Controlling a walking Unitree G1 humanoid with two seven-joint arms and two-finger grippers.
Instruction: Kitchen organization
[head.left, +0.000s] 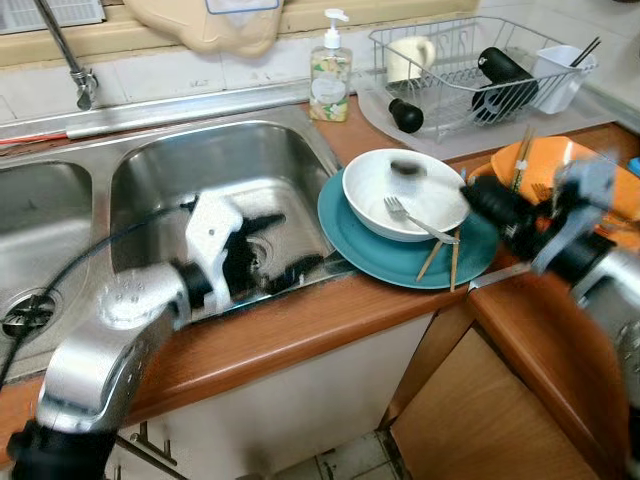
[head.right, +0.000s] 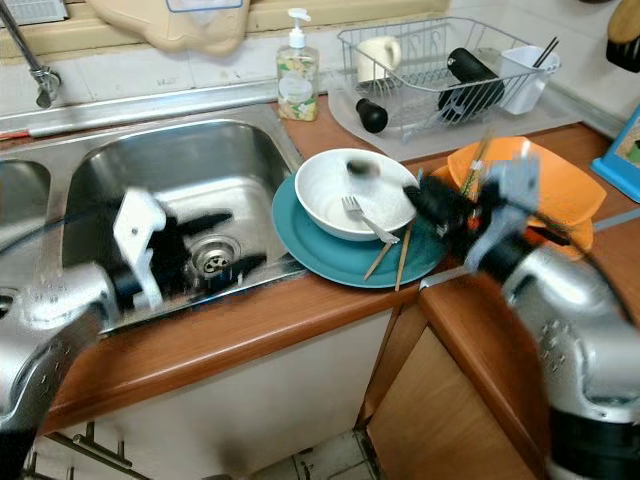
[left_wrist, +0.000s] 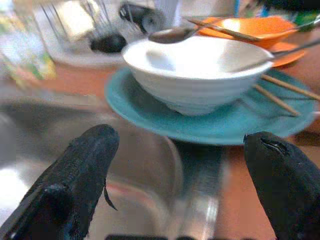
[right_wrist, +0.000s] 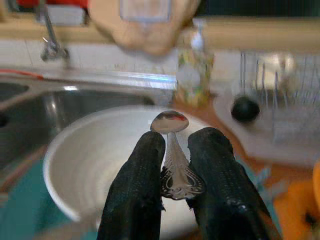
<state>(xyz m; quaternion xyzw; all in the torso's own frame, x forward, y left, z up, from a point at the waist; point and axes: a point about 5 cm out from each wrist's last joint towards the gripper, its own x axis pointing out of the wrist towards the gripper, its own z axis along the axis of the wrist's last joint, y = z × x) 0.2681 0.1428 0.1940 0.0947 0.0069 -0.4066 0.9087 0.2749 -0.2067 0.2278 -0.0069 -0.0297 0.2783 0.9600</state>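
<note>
I see: brown wooden countertop (head.left: 300, 330), pale cabinet fronts (head.left: 290, 400) below, tiled floor (head.left: 345, 460), pale tiled wall (head.left: 200, 70).

head high; blurry wrists near bowl (left_wrist: 195, 70)

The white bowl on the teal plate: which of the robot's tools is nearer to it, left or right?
Right. The right tool, gripping a spoon, is at the white bowl's rim, spoon over it. The left tool, open, is over the sink, left of the teal plate.
</note>
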